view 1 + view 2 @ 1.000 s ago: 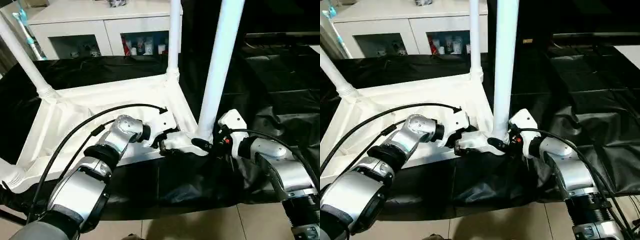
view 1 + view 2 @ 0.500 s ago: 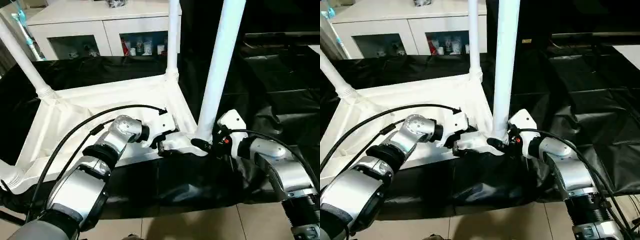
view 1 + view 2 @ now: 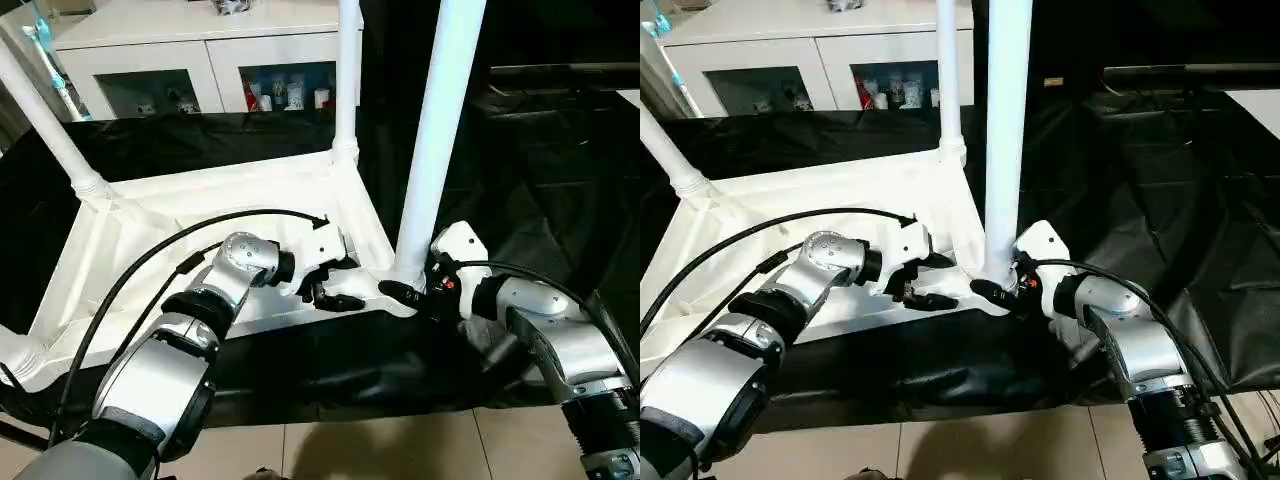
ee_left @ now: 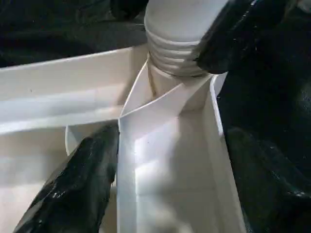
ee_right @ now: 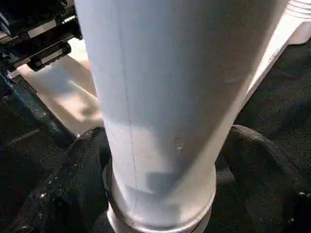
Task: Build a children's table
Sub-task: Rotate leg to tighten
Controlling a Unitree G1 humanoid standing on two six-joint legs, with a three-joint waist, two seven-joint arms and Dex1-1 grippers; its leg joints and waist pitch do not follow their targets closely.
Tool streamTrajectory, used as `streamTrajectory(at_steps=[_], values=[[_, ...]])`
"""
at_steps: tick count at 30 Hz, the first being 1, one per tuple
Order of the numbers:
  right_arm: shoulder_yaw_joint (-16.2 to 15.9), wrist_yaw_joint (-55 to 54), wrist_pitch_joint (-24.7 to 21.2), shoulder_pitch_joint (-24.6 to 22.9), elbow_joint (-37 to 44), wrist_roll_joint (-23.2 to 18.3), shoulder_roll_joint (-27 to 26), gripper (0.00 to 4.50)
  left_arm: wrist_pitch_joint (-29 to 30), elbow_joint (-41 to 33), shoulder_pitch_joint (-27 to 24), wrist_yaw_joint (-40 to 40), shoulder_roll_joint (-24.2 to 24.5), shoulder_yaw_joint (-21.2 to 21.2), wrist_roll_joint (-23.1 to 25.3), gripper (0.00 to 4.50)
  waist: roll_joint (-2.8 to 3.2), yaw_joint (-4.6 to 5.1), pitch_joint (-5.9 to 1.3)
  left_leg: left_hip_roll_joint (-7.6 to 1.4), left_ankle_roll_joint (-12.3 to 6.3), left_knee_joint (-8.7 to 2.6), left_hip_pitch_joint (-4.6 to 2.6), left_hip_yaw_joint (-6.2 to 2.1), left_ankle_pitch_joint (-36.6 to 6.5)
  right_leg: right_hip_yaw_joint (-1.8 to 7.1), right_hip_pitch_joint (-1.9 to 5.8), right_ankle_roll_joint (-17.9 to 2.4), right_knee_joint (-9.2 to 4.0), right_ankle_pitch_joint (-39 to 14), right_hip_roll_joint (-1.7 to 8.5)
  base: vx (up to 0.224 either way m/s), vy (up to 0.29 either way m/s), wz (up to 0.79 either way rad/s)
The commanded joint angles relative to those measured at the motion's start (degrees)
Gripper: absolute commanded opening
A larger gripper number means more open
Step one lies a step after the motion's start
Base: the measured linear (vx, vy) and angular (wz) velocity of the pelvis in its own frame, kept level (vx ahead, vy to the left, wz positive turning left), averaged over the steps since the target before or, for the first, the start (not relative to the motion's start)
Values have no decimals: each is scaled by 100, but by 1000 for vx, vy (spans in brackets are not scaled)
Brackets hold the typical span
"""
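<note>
The white table top (image 3: 150, 235) lies upside down on the black-covered work table. Three legs stand in its corner sockets: far left (image 3: 50, 125), far right (image 3: 347, 80) and near right (image 3: 438, 140). A stub of a leg shows at the near left corner (image 3: 15, 350). My left gripper (image 3: 335, 296) is shut across the top's rim (image 4: 165, 145) beside the near right socket, one finger (image 4: 73, 189) inside and one outside. My right gripper (image 3: 408, 286) is shut on the near right leg's base (image 5: 160, 121), with a finger (image 5: 77, 184) on each side.
A white glass-door cabinet (image 3: 200, 40) stands behind the work table. The black cover (image 3: 560, 170) spreads in folds to the right and hangs over the near edge. Tiled floor (image 3: 380, 450) shows below. Black cables loop over my left forearm (image 3: 170, 350).
The near right corner with its leg has stayed at the same height. Both grippers stay at that corner.
</note>
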State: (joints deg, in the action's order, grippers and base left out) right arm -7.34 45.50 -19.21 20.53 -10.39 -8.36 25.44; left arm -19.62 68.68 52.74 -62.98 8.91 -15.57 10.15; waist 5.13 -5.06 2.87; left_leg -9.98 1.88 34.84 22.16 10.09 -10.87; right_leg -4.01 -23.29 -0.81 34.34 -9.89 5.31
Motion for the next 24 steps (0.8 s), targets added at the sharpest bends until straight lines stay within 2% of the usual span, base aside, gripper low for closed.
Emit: streamTrajectory(at_steps=[1, 6, 8, 10, 13, 15, 19, 24], values=[[58, -83, 89, 65, -43, 71, 39, 380, -36, 84, -115, -174, 22, -220, 221, 365, -118, 0, -440, -271, -631, -360, -64, -89, -723, 202, 367, -1409, -355, -623, 345, 0, 0, 0], [33, -98, 115, 65, -60, 95, 30, 380, 41, 118, -136, -226, 31, -222, 248, 365, -122, 0, -441, -270, -593, -364, -64, -90, -730, 205, 368, -1402, -353, -658, 347, 0, 0, 0], [31, -95, 113, 54, -44, 94, 33, 380, 67, 132, -147, -153, 44, -255, 305, 332, -126, -1, -441, -271, -600, -364, -69, -90, -731, 204, 365, -1396, -355, -667, 349, 0, 0, 0], [29, -90, 111, 49, -38, 90, 34, 380, 52, 152, -151, -102, 40, -243, 301, 328, -132, 0, -438, -271, -598, -365, -70, -88, -744, 206, 362, -1390, -359, -718, 347, 0, 0, 0], [27, -83, 111, 56, -50, 87, 36, 380, 76, 190, -137, 31, 34, -206, 280, 293, -130, 3, -440, -269, -594, -363, -70, -86, -753, 207, 361, -1387, -360, -718, 348, 0, 0, 0], [26, -83, 111, 68, -65, 91, 35, 380, 115, 216, -119, 66, 36, -177, 273, 290, -128, 2, -435, -268, -581, -368, -69, -88, -783, 204, 362, -1376, -369, -771, 349, 0, 0, 0], [30, -80, 102, 74, -62, 86, 35, 380, 171, 206, -81, 27, 32, -46, 153, 246, -125, 3, -439, -263, -577, -366, -68, -90, -755, 206, 363, -1353, -371, -772, 349, 0, 0, 0], [39, -83, 93, 52, -47, 82, 45, 380, 309, 128, -30, -225, -33, 235, -208, 246, -113, -7, -446, -269, -611, -360, -68, -86, -706, 201, 357, -1468, -346, -556, 349, 0, 0, 0]])
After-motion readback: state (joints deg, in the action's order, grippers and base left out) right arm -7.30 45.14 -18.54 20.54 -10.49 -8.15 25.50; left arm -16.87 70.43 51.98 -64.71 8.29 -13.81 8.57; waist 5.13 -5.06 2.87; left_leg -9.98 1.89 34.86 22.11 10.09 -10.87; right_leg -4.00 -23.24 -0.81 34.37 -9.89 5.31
